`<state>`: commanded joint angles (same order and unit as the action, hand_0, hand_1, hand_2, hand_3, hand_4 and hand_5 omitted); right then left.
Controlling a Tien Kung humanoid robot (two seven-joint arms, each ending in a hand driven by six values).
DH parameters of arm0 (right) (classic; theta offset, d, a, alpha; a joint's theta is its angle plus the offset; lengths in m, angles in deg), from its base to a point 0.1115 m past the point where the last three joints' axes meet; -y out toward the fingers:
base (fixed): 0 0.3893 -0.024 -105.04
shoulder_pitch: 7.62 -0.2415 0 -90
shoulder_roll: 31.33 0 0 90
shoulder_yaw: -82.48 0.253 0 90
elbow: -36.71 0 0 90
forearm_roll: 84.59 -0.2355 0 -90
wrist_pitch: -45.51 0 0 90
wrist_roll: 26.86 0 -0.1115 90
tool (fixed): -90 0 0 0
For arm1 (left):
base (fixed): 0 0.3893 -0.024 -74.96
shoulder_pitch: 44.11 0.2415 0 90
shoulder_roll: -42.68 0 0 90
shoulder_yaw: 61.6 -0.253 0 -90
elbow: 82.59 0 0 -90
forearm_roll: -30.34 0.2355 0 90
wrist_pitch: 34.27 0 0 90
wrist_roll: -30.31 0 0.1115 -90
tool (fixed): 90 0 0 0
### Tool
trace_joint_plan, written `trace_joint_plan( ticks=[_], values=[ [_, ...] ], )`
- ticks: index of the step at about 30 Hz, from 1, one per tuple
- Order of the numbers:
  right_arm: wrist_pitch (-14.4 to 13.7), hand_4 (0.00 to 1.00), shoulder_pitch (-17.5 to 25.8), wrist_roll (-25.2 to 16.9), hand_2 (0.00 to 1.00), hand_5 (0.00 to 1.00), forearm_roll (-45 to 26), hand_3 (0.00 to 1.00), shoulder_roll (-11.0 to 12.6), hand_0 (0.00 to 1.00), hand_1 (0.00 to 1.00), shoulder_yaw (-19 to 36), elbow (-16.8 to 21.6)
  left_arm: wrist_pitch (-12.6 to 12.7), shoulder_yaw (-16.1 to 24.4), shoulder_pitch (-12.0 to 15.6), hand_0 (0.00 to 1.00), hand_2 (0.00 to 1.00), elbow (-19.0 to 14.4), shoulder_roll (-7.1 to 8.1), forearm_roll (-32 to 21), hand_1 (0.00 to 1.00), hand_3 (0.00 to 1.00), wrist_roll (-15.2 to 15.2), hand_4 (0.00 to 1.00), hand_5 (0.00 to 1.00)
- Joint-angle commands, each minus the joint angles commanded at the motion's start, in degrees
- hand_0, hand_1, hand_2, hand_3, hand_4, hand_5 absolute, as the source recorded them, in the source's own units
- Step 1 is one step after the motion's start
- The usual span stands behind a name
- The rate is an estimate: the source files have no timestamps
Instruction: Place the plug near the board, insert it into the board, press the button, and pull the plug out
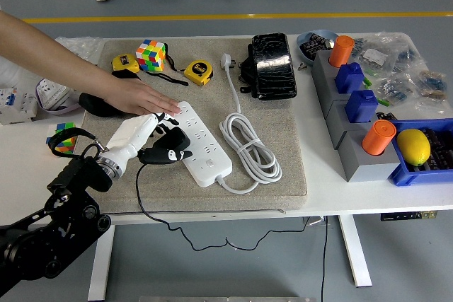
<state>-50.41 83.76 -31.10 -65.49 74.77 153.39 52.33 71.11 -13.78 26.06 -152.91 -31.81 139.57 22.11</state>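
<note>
A white power strip (pixel 203 148) lies at an angle on the grey mat (pixel 287 167), its button (pixel 210 163) near the close end. My left hand (pixel 161 143) is at the strip's left edge, fingers shut on a black plug (pixel 168 155). The plug's thin black cable (pixel 138 192) runs off the table's front. Whether the prongs sit in a socket cannot be told. A person's hand (pixel 138 97) reaches in from the left and presses flat on the strip's far end.
The strip's coiled white cord (pixel 248 143) lies to its right. Behind are a Rubik's cube (pixel 151 54), yellow tape measures (pixel 198 73) and a black pouch (pixel 270 65). Grey blocks with orange and blue pieces (pixel 357 104) and a blue bin (pixel 407 175) stand at the right.
</note>
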Motion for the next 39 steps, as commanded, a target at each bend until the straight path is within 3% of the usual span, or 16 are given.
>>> trace_joint_plan(
  ticks=[3, 4, 14, 25, 29, 39],
  values=[
    [0.0, 0.816, 0.0, 0.0, 0.523, 0.340, 0.1, 0.505, -0.1, 0.488, 0.536, 0.1, 0.0, 1.3, -0.4, -0.2, 0.263, 0.471, 0.6, -0.19, 0.5, 0.366, 0.554, 0.9, 0.900, 0.181],
    [0.0, 0.816, 0.0, 0.0, 0.523, 0.341, 0.1, 0.505, -0.1, 0.488, 0.537, 0.1, 0.0, 1.4, -0.5, -0.2, 0.218, 0.432, 0.8, -0.25, 0.8, 0.316, 0.553, 0.8, 0.827, 0.035],
    [-0.1, 0.815, 0.1, -0.3, 0.523, 0.340, 0.3, 0.505, -0.2, 0.488, 0.537, 0.6, 0.1, 3.6, -0.7, -0.4, 0.196, 0.422, 1.5, -0.51, 1.5, 0.310, 0.554, 3.0, 0.800, 0.002],
    [-0.1, 0.815, 0.0, -0.4, 0.523, 0.339, 0.2, 0.505, -0.3, 0.486, 0.536, 0.5, 0.0, 7.2, 1.3, 0.6, 0.189, 0.391, -0.3, 0.07, -2.2, 0.298, 0.547, 9.8, 0.813, 0.002],
    [-0.1, 0.813, 0.1, -0.3, 0.522, 0.339, 0.2, 0.505, -0.3, 0.487, 0.536, 0.4, 0.0, 7.0, 3.2, 1.2, 0.189, 0.387, -0.3, 0.71, -1.4, 0.299, 0.546, 9.6, 0.818, 0.002],
    [-0.1, 0.814, 0.0, -0.3, 0.522, 0.337, 0.2, 0.505, -0.4, 0.487, 0.536, 0.7, 0.0, 5.6, 4.4, 1.9, 0.192, 0.388, 4.2, 1.45, 1.8, 0.303, 0.544, 8.2, 0.818, 0.002]
  ],
)
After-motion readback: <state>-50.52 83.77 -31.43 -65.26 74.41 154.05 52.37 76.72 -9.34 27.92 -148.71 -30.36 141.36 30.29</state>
